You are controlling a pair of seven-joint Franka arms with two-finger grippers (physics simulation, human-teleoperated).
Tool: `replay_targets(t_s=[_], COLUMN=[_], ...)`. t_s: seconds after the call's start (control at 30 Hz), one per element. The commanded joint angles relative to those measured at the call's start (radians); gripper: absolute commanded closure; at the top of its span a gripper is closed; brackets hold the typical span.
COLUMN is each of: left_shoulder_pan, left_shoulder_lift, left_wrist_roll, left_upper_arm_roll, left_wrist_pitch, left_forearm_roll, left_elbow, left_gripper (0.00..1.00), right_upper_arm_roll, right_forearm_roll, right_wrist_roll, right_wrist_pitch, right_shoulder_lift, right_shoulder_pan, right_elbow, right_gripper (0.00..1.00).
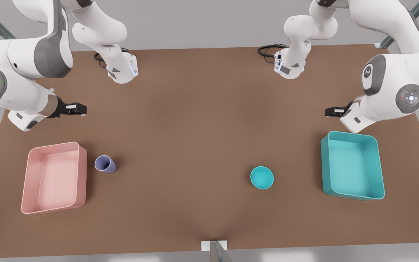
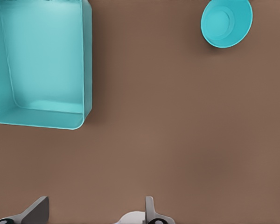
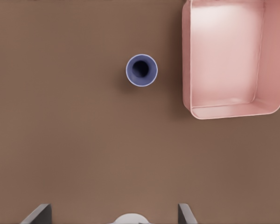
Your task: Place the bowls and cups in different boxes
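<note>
A small teal bowl (image 1: pixel 262 177) (image 2: pixel 226 22) stands upright on the brown table, left of the teal box (image 1: pixel 352 165) (image 2: pixel 41 63) in the front view. A lavender cup (image 1: pixel 104 164) (image 3: pixel 141 70) stands just right of the pink box (image 1: pixel 54 177) (image 3: pixel 231 58). Both boxes hold nothing. My left gripper (image 1: pixel 327 112) (image 2: pixel 93 212) hovers open above the table behind the teal box, at the front view's right. My right gripper (image 1: pixel 82 108) (image 3: pixel 112 213) hovers open behind the pink box, at the front view's left. Neither holds anything.
Both arm bases (image 1: pixel 122 71) stand at the table's far edge, with black cables (image 1: pixel 267 49) beside them. A small white bracket (image 1: pixel 214 245) sits at the near edge. Bare brown tabletop (image 1: pixel 184 145) stretches between cup and bowl.
</note>
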Motion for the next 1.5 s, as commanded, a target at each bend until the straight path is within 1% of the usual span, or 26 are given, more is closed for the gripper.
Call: replay_targets(t_s=[0.0, 0.07, 0.1, 0.13, 0.17, 0.2, 0.27, 0.33, 0.43, 0.5, 0.57, 0.73, 0.9, 0.93, 0.97, 1.0, 1.03, 1.07, 1.13, 1.3, 1.37, 1.47], left_shoulder_pan=[-0.001, -0.003, -0.041, -0.083, -0.083, -0.083, -0.075, -0.067, -0.066, -0.060, -0.069, -0.083, -0.097, -0.098, -0.103, -0.104, -0.103, -0.103, -0.103, -0.100, -0.092, -0.002], left_shoulder_lift=[-0.002, 0.007, 0.076, 0.226, 0.347, 0.404, 0.582, 0.621, 0.608, 0.605, 0.610, 0.645, 0.688, 0.690, 0.693, 0.691, 0.688, 0.687, 0.685, 0.677, 0.599, 0.454], left_wrist_roll=[0.074, 0.076, 0.071, 0.056, 0.048, 0.031, 0.008, -0.021, -0.022, -0.183, -0.199, -0.199, -0.196, -0.197, -0.199, -0.197, -0.197, -0.197, -0.199, -0.217, -0.216, -0.213], left_upper_arm_roll=[0.000, -0.001, -0.003, -0.012, -0.021, -0.024, -0.044, -0.059, -0.059, -0.062, -0.084, -0.084, -0.087, -0.087, -0.089, -0.089, -0.089, -0.089, -0.089, -0.089, -0.087, -0.059], left_wrist_pitch=[0.022, 0.022, 0.032, 0.098, 0.244, 0.353, 0.635, 0.689, 0.753, 0.830, 0.864, 0.884, 0.907, 0.907, 0.907, 0.905, 0.898, 0.896, 0.892, 0.853, 0.743, 0.547], left_forearm_roll=[0.001, -0.012, -0.026, -0.026, -0.095, -0.140, -0.183, -0.270, -0.292, -0.298, -0.296, -0.298, -0.298, -0.298, -0.299, -0.299, -0.299, -0.302, -0.304, -0.299, -0.292, -0.263], left_elbow=[0.002, 0.000, 0.020, 0.137, 0.181, 0.181, 0.177, 0.163, 0.123, 0.125, 0.106, 0.106, 0.105, 0.105, 0.105, 0.105, 0.105, 0.105, 0.105, 0.106, 0.106, 0.106], left_gripper=[0.00, 0.00, 0.00, 0.00, 0.00, 0.00, 0.00, 0.00, 0.00, 0.00, 0.00, 0.00, 0.00, 0.02, 0.09, 0.26, 0.47, 0.64, 0.79, 0.79, 0.79, 0.79], right_upper_arm_roll=[0.000, -0.003, 0.002, 0.003, 0.003, 0.003, 0.002, 0.003, 0.002, 0.002, 0.002, 0.000, 0.002, 0.002, 0.002, 0.002, 0.002, 0.002, 0.003, 0.005, 0.003, 0.005], right_forearm_roll=[0.006, -0.009, -0.014, -0.010, -0.010, -0.002, 0.000, 0.004, 0.004, 0.004, 0.004, -0.003, 0.000, 0.000, 0.006, 0.006, 0.006, 0.006, 0.006, 0.006, 0.007, 0.007], right_wrist_roll=[0.008, -0.008, -0.002, 0.002, 0.003, 0.003, -0.011, -0.014, -0.021, -0.021, -0.021, -0.028, -0.029, -0.029, -0.034, -0.034, -0.034, -0.034, -0.035, -0.035, -0.035, -0.034], right_wrist_pitch=[0.046, 0.046, 0.083, 0.172, 0.229, 0.267, 0.342, 0.407, 0.479, 0.502, 0.551, 0.618, 0.612, 0.612, 0.611, 0.611, 0.615, 0.618, 0.622, 0.649, 0.649, 0.649], right_shoulder_lift=[0.001, 0.106, 0.179, 0.251, 0.285, 0.312, 0.390, 0.386, 0.407, 0.429, 0.426, 0.470, 0.472, 0.469, 0.458, 0.447, 0.437, 0.433, 0.426, 0.456, 0.466, 0.473], right_shoulder_pan=[0.001, 0.004, 0.014, 0.017, 0.020, 0.013, -0.022, -0.049, -0.073, -0.076, -0.078, -0.085, -0.108, -0.119, -0.124, -0.125, -0.125, -0.125, -0.124, -0.125, -0.125, -0.124], right_elbow=[-0.001, 0.056, 0.062, 0.058, 0.047, 0.042, 0.039, -0.031, -0.080, -0.085, -0.129, -0.125, -0.168, -0.180, -0.206, -0.226, -0.252, -0.267, -0.286, -0.280, -0.278, -0.277], right_gripper=[0.00, 0.00, 0.00, 0.00, 0.00, 0.00, 0.00, 0.00, 0.00, 0.00, 0.00, 0.00, 0.00, 0.00, 0.00, 0.00, 0.00, 0.00, 0.00, 0.00, 0.00, 0.00])
